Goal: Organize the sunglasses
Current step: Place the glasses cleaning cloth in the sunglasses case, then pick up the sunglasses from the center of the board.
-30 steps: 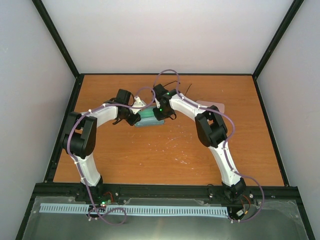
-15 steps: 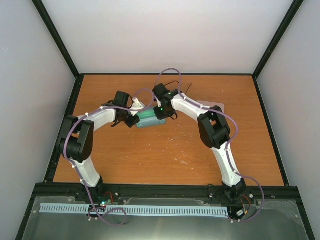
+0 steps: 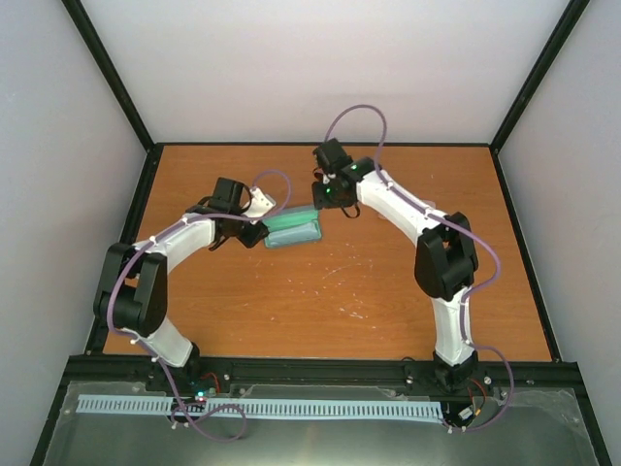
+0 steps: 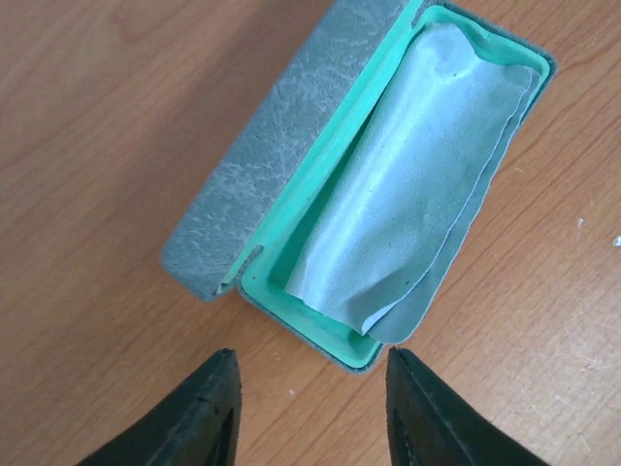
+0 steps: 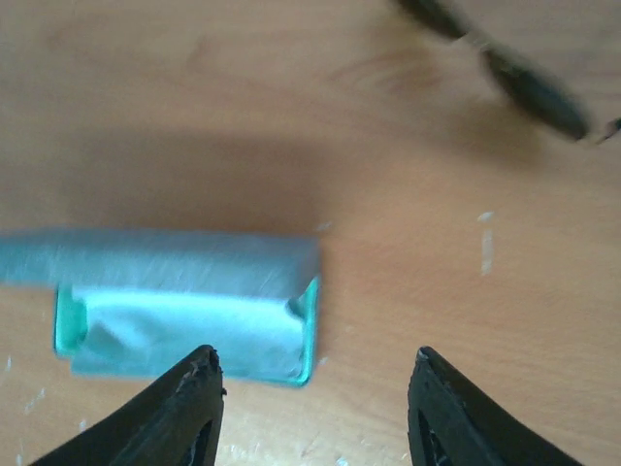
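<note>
Hard to read: the right wrist view is soft all over. The black sunglasses (image 5: 514, 83) show only as a dark, smeared streak in its upper right corner, cut off at the top edge. I cannot tell whether the arms are folded or which way the lenses face. In the top view I cannot pick them out near my right wrist.

Position and axis: the streak lies on the table (image 3: 320, 301), beyond my right gripper (image 5: 315, 354) and well apart from the case (image 5: 175, 262). Its long axis runs diagonally in that view, from upper centre down towards the right edge.

Fingers: right pair spread wide, nothing between them, hanging above the bare wood just right of the case. My left gripper (image 4: 310, 357) is also spread and empty, with the tips just short of the case's near corner.

Case: open, with a blue-grey lid (image 4: 281, 146) standing up beside a mint-lined tray. A light-blue cloth (image 4: 408, 184) lies crumpled in the tray and hides whatever is beneath.

Surface and room: orange-brown wood grain with pale scuffs near the middle. Plain white walls (image 3: 320, 68) stand on three sides, with black rails along the edges.
</note>
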Controlling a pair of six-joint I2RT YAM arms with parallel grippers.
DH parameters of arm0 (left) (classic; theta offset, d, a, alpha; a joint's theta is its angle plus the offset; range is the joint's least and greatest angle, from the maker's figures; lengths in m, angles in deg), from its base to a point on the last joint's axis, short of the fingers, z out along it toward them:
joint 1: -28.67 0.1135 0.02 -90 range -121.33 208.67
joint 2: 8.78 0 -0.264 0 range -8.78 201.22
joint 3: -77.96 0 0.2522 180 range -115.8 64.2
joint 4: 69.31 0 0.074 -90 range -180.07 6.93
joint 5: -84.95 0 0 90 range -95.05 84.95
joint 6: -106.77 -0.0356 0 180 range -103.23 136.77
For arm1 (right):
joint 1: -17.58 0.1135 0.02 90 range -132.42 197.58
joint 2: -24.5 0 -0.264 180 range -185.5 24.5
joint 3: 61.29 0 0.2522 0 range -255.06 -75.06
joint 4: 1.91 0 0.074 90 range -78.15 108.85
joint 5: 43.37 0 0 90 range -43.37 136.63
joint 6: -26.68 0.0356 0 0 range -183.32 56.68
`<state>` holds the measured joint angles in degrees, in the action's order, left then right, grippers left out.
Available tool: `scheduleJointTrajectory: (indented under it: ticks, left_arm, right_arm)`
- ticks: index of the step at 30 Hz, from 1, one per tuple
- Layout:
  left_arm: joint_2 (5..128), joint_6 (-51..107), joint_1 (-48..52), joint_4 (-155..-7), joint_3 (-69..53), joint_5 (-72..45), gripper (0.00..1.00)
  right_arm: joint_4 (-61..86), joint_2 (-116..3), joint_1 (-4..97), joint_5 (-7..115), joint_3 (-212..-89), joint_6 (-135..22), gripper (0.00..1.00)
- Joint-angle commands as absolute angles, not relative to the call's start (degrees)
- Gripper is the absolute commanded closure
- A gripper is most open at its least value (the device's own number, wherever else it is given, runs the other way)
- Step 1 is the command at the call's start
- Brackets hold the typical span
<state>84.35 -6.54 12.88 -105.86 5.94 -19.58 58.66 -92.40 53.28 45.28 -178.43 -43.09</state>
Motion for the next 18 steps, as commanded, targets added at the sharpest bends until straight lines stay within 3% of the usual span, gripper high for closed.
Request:
scheduleJointTrajectory:
  ticks: [1, 6, 12, 18]
  left_arm:
    - [81.72, -5.29, 13.87, -105.78, 4.78, -17.88, 0.55]
    - [83.79, -5.60, 17.67, -107.10, 0.28, -17.88, 0.40]
    - [87.64, -8.19, 22.68, -107.30, -5.16, -17.67, 0.38]
    - [91.41, -9.05, 27.18, -106.74, -9.31, -19.49, 0.37]
  right_arm:
    - [64.10, -95.73, 46.32, 41.74, -187.46, -32.23, 0.49]
    - [65.72, -103.47, 36.98, 51.93, -198.08, -16.99, 0.47]
    - [65.31, -111.16, 34.56, 62.66, -206.16, -3.18, 0.47]
    - [63.35, -112.98, 37.97, 66.90, -204.89, 5.55, 0.44]
